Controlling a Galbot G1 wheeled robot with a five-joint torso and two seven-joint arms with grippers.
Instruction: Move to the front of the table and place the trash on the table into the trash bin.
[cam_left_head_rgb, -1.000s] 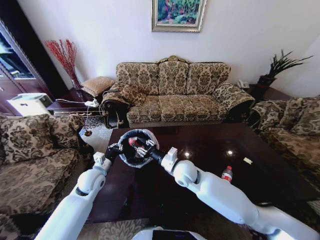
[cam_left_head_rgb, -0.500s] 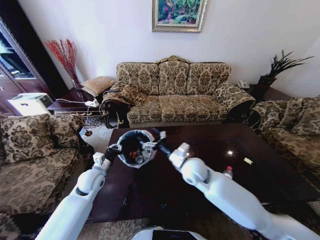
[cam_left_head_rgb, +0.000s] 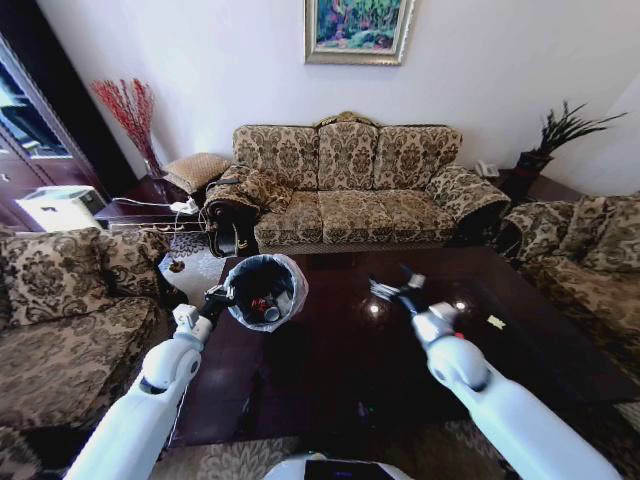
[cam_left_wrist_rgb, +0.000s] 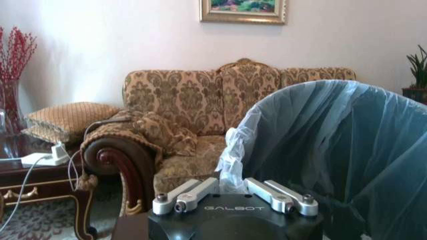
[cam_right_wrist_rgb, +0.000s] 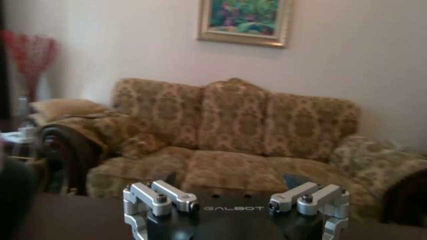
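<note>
A: Head view — what is recorded?
B: The trash bin (cam_left_head_rgb: 264, 291) is held tilted over the far-left corner of the table (cam_left_head_rgb: 330, 360) by the left gripper (cam_left_head_rgb: 221, 296), whose jaws are clamped on the bag-lined rim. A red can (cam_left_head_rgb: 261, 304) and a pale piece of trash are seen inside the bin. The right gripper (cam_left_head_rgb: 385, 288) is raised over the middle of the table, well apart from the bin, jaws spread and empty. A small pale scrap (cam_left_head_rgb: 495, 321) is left on the table's right side.

A: Left wrist view?
B: The left gripper's fingers (cam_left_wrist_rgb: 277, 194) are closed on the whitish bag folded over the rim of the bin; the sofa (cam_left_wrist_rgb: 193, 115) is seen behind.

A: Right wrist view?
B: The right gripper's fingers (cam_right_wrist_rgb: 163, 197) are held wide apart — nothing is gripped between them. The sofa and a framed picture (cam_right_wrist_rgb: 244, 21) are faced.
</note>
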